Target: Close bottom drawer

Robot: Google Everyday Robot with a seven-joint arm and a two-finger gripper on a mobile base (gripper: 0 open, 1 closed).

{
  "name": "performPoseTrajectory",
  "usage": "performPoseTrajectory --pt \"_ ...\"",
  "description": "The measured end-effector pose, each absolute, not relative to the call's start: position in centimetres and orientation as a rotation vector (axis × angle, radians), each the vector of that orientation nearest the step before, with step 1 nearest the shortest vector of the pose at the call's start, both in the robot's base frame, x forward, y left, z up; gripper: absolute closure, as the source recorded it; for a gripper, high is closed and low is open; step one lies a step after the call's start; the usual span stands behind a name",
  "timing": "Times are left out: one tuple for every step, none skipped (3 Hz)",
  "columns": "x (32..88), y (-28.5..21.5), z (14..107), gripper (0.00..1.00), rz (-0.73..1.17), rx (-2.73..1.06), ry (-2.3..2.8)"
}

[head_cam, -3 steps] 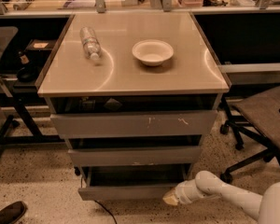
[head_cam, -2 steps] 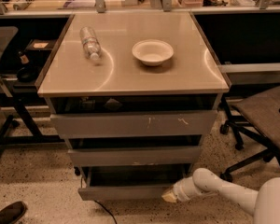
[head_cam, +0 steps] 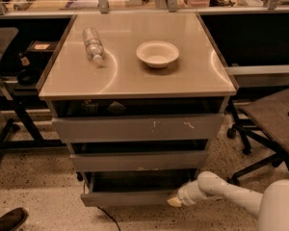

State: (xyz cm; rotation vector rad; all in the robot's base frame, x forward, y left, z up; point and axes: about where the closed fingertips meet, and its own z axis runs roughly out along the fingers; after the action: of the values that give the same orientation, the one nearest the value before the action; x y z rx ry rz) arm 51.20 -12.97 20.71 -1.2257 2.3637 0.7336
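Note:
The bottom drawer (head_cam: 127,197) is the lowest and narrowest grey drawer of the cabinet. It stands pulled out, its shallow tray showing behind a plain low front. My gripper (head_cam: 175,201) is at the end of the white arm, low at the right. Its tip is against the right end of the bottom drawer's front. Above are the mid-width drawer (head_cam: 137,160) and the widest drawer (head_cam: 137,128) with white scratch marks, both a little way out.
On the cabinet top (head_cam: 135,76) lie a plastic bottle (head_cam: 92,44) and a white bowl (head_cam: 157,53). An office chair (head_cam: 272,124) stands at the right. A shoe (head_cam: 7,219) is at the lower left. A dark cable (head_cam: 108,217) runs on the speckled floor under the drawer.
The gripper has stayed at the right end of the bottom drawer's front; the arm shifted only slightly. The drawer looks as far out as before.

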Motion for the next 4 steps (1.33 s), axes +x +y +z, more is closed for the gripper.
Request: performPoseTrajectory --pt "51.2 -12.97 20.71 0.58 0.734 -1.226 2.364" --pt "51.2 -12.96 20.71 0.35 0.734 -1.226 2.364" --pt "51.2 -12.96 20.71 0.13 0.734 -1.226 2.364" --pt "51.19 -12.95 20.7 0.0 0.734 -1.226 2.364"
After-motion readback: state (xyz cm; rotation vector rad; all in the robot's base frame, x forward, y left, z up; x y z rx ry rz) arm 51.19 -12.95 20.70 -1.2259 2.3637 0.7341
